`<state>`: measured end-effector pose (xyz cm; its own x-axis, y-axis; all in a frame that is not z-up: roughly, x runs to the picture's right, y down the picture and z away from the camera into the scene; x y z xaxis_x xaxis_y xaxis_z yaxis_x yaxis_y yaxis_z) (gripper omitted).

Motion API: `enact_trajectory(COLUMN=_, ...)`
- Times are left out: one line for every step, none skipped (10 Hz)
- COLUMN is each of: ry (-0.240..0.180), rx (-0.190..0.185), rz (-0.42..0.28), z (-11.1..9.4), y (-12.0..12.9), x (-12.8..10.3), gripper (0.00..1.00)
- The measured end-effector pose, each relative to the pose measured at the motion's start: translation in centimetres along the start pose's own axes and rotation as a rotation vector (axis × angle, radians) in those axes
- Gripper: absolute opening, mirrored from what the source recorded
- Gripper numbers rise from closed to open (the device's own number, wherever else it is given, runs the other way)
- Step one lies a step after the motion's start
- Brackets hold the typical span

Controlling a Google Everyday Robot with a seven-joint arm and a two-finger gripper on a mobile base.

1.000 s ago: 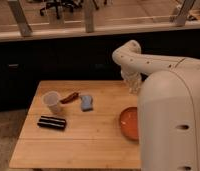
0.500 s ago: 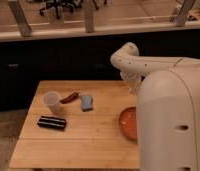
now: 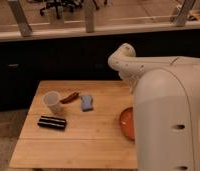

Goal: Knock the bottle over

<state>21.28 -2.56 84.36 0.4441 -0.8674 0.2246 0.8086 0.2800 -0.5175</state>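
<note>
— Where is the end effector?
— Out of sight. The arm (image 3: 124, 56) bends at the far right corner of the desk (image 3: 93, 150) and runs down behind the robot's white shell (image 3: 168, 120), so whether it is released or clenched, I cannot tell.
— And the bottle?
— I cannot tell which item it is. At the left stands a white cup (image 3: 53, 102), with a red-brown object (image 3: 69, 97) lying just beside it. A blue object (image 3: 86, 103) lies next to that one. A black bar (image 3: 52, 122) lies flat in front of the cup.
— Anything on the right?
— An orange dish (image 3: 127, 125), partly hidden by the shell, well apart from the cup group.
</note>
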Motion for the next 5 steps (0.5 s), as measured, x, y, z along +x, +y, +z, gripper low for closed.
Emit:
enact_trajectory(ry=0.006, rx=0.000, rz=0.004, z=0.0, y=0.0, x=0.3, gripper=0.02)
enact_trajectory(ry=0.016, rx=-0.001, rz=0.009, z=0.1, y=0.1, x=0.8, gripper=0.02)
enact_trajectory(ry=0.023, rx=0.001, rz=0.011, z=0.1, y=-0.1, x=1.2, gripper=0.02)
enact_trajectory(ry=0.027, rx=0.002, rz=0.010, z=0.1, y=-0.3, x=1.5, gripper=0.02)
enact_trajectory(ry=0.030, rx=0.003, rz=0.008, z=0.2, y=-0.5, x=1.7, gripper=0.02)
